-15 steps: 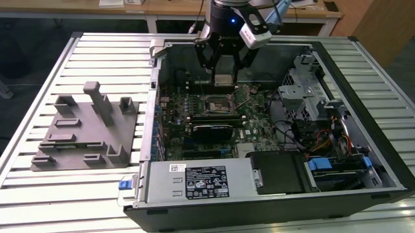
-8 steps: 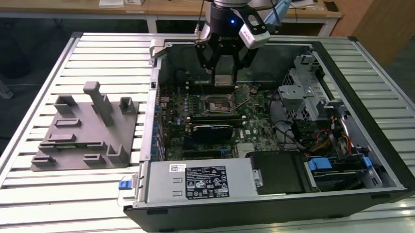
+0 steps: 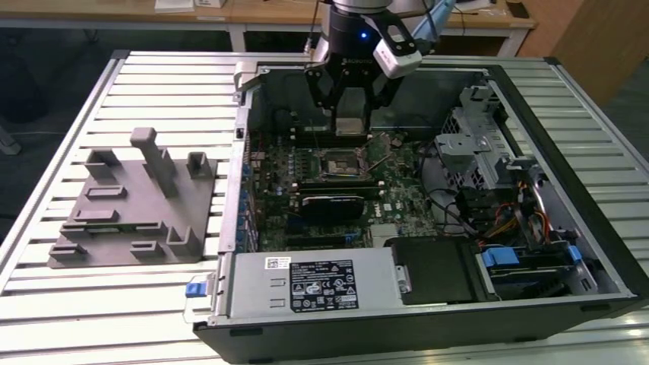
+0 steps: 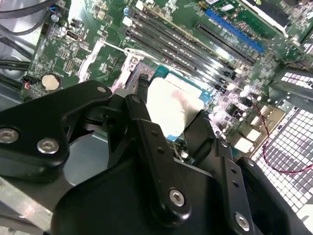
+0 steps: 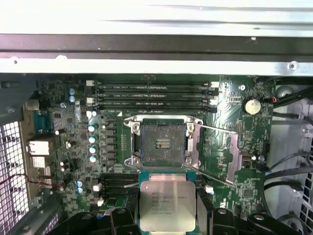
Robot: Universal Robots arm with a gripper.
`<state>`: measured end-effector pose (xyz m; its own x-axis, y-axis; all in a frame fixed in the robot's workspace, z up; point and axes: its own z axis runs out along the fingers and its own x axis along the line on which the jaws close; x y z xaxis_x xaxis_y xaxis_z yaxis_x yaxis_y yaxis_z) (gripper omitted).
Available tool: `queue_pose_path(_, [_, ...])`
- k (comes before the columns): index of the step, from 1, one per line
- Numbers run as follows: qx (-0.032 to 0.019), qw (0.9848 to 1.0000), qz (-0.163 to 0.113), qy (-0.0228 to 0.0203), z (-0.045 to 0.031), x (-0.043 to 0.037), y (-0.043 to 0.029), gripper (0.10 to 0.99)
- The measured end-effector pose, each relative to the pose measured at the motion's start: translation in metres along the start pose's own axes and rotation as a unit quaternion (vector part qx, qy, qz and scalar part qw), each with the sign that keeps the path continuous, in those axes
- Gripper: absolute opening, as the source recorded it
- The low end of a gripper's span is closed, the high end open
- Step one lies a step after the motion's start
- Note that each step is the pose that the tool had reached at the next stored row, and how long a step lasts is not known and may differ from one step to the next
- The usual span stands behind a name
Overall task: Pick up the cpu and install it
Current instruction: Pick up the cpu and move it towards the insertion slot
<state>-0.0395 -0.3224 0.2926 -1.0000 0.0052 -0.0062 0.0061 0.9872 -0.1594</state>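
Pincer is clamped on the cpu, one finger on each of two opposite edges. The chip is flat, pale metal top facing up toward the wrist.

Exterior view: pincer and chip hang inside the open computer case, over the far part of the motherboard. The chip is clear of the board, not seated.

First wrist view: cpu sits between the black fingers. The socket is open, with the contact field exposed and nothing in it. Its load plate is swung out to one side. The chip's edge overlaps the socket frame but does not cover the contact field, so it's offset, not aligned. The memory slots run along the socket's opposite side.

Second wrist view: cpu is pinched between the two fingers, with the board below it.

The grey fixture stands on the slatted surface at the exterior view's left, well apart from the pincer.
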Motion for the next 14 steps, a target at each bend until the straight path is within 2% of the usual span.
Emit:
queue_pose_path(4, [-0.0346,0.9994,0.000,0.0002,0.0010,0.0000,-0.0035,0.545])
queue_pose_path(6, [-0.0467,0.9989,0.000,0.0003,0.0023,-0.0001,-0.0062,0.545])
queue_pose_path(8, [-0.0525,0.9986,0.000,0.0003,0.0047,-0.0001,-0.0091,0.545])
queue_pose_path(14, [-0.0586,0.9983,0.000,0.0003,0.0153,0.0000,-0.0107,0.545])
